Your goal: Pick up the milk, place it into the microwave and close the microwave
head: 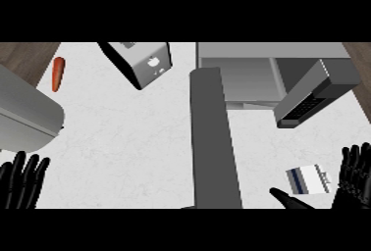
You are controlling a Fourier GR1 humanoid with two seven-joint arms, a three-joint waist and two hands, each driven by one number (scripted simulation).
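- Right robot hand point(354, 177) is what we see at the lower right, fingers straight up and thumb stretched out low toward the left, so it's open and holding nothing.
- Milk point(308, 179) carton lies on the white desk point(130, 142) right in the gap between that thumb and the fingers, just beside the palm; we can't tell if it's actually touching.
- Left robot hand point(23, 179) rests open at the lower left edge, fingers up.
- Microwave point(250, 78) sits at the top, door point(214, 142) swung wide open toward us. We can't see anything inside it.
- Carrot point(58, 73) lies on the desk at upper left, well away from the milk.
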